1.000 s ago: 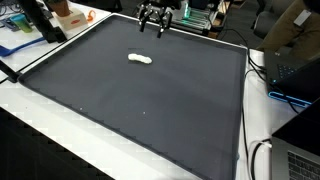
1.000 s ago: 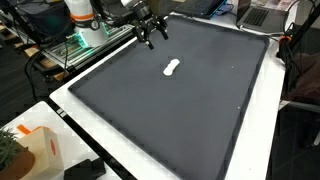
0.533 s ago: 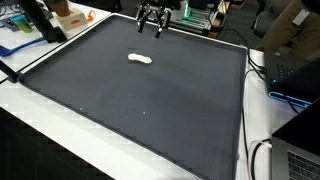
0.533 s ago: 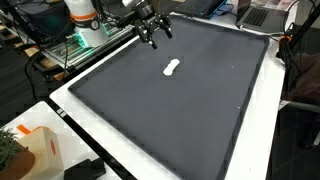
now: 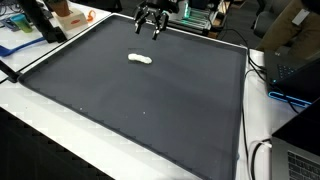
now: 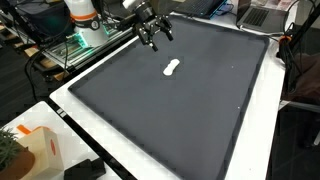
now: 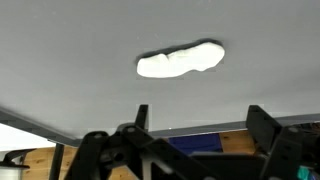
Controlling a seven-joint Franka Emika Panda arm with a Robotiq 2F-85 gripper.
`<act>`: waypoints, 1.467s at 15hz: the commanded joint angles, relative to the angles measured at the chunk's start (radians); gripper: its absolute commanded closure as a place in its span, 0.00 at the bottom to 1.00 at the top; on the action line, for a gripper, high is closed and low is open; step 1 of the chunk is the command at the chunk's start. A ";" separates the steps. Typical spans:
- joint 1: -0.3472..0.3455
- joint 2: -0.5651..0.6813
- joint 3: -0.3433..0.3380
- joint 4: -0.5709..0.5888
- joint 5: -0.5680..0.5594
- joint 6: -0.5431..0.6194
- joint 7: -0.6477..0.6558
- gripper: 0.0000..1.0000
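The pincer (image 5: 148, 29) has shifted slightly, jaws wide; one white lump (image 5: 140, 59) lies on one mat (image 5: 150, 115).

The mat (image 5: 150, 100) is plain dark grey, with no pattern. The lump (image 5: 140, 58) near its far edge is white. The gripper (image 5: 150, 28) is black. The tabletop (image 6: 100, 135) round the mat is white, and a box (image 5: 70, 15) beyond a far corner is beige.

A wide dark grey mat (image 5: 150, 110) covers most of a white table (image 5: 50, 125), with a laptop (image 5: 300, 155) and black cables (image 5: 262, 150) at one edge, a cardboard box (image 6: 42, 150) beside a green plant (image 6: 8, 150) at a corner, and a cluttered workbench (image 5: 30, 25) behind, under even indoor light.
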 commanded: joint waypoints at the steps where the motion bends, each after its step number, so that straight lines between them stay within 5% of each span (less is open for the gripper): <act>1: 0.006 -0.142 0.041 -0.014 0.009 -0.086 0.095 0.00; 5: -0.022 -0.168 0.041 -0.009 -0.074 -0.179 0.172 0.00; 13: -0.130 -0.144 -0.112 -0.001 -0.351 -0.506 0.188 0.00; 16: -0.175 -0.124 -0.151 0.011 -0.450 -0.558 0.191 0.00; 17: -0.147 -0.146 -0.134 0.003 -0.393 -0.514 0.180 0.00; 22: -0.175 -0.122 -0.157 0.011 -0.448 -0.543 0.176 0.00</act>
